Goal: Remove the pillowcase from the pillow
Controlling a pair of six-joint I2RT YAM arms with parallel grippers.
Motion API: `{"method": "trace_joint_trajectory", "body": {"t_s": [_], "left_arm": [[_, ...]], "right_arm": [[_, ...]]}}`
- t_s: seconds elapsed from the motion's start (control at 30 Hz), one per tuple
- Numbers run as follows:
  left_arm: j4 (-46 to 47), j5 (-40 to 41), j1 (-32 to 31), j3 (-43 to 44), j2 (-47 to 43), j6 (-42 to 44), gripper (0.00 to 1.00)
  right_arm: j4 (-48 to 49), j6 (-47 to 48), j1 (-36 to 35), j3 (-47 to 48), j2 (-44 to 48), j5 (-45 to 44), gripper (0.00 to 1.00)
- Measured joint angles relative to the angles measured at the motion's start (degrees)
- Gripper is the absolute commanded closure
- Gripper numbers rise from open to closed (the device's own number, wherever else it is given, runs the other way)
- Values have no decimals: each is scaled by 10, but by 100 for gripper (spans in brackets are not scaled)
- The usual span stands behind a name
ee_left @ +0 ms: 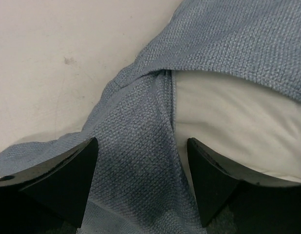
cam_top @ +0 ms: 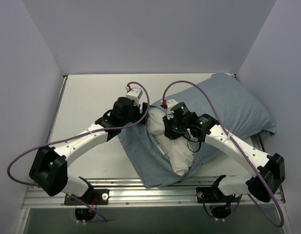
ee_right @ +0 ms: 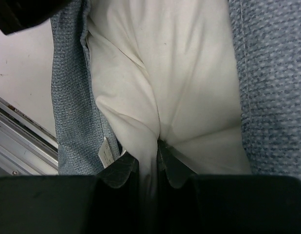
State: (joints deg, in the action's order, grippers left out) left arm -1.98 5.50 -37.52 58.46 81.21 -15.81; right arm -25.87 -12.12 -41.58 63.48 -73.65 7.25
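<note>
From above, the pillow (cam_top: pixel 177 151) shows only its near end, bulging white out of the open mouth of the pillowcase (cam_top: pixel 238 105). The rest of it lies covered toward the far right corner of the counter (cam_top: pixel 87 97). Your left tool (cam_top: pixel 143 117) sits at the pillow's left flank, on the mouth's edge. Your right tool (cam_top: pixel 171 130) is down on the bare white end.

In the left wrist view, the left tool (ee_left: pixel 143 146) stands with its fingers wide apart and nothing between them is clamped. They straddle a bunched fold of pillowcase (ee_left: pixel 136 126), and the pillow (ee_left: pixel 228 117) lies just beside the right-hand finger. If you close here without care, you may catch white cloth along with the blue. Both arms would then be tugging the pillow itself.

In the right wrist view, the right tool (ee_right: pixel 148 156) is closed tight on a thin ridge of the pillow's (ee_right: pixel 179 73) cloth, and a small tag (ee_right: pixel 106 153) lies just to its left. The pinch is shallow, so a hard pull could let the cloth slip out. Most of the pillow sits inside the case, so friction may drag the whole bundle rather than peel the cover. The exposed end also lies close to the counter's near edge, and a slide that way could tip it over.
</note>
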Motion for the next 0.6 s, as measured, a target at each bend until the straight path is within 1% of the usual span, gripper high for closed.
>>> {"method": "trace_joint_trajectory", "body": {"t_s": [0.07,0.17,0.2,0.23,0.33,0.47,0.6], "left_arm": [[-8,3,-5,0,13,-1,21],[-16,18,-10,0,26,-6,34],[-19,28,-11,0,29,-10,39],[-22,43,-11,0,31,-15,49],[-35,89,-10,0,44,-42,62],[-49,107,9,-5,68,-104,66],[-37,68,49,-38,75,-170,68]], "right_arm": [[2,-1,-4,0,-3,-5,100],[3,-3,-6,0,-4,-12,100],[3,-4,-7,0,-4,-15,100],[3,-6,-8,0,-4,-18,100],[4,-16,-7,1,-3,-30,100],[2,-28,0,9,5,-43,100],[-9,-40,22,27,21,-47,100]]}}
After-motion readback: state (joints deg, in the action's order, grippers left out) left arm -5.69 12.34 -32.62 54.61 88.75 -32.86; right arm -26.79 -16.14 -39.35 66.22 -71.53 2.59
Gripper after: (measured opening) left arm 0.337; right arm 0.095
